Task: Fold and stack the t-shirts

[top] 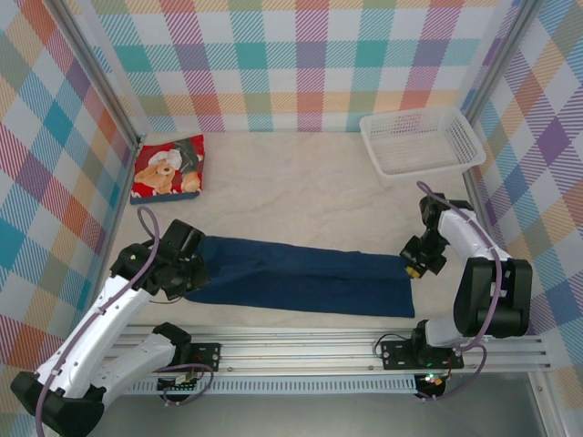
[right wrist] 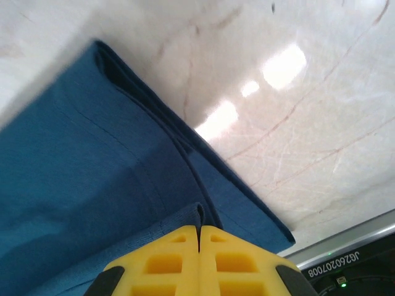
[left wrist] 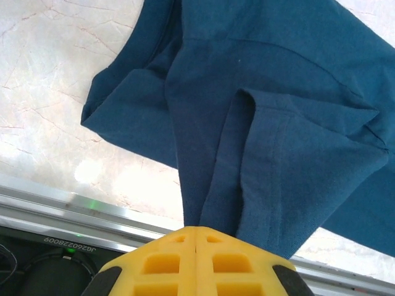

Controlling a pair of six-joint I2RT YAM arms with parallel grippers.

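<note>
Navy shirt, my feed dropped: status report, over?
Left hand shut on navy shirt. Right hand shut on opposite end. Shirt stretched long between them. Red shirt, basket clear of it.

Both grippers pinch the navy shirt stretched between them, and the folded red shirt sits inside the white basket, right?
No: the top external view shows the red shirt folded on the table at far left, not in the white basket. The left gripper and right gripper do pinch the stretched navy shirt.

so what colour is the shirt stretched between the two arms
The shirt is dark navy blue, seen best in the top external view.
</note>
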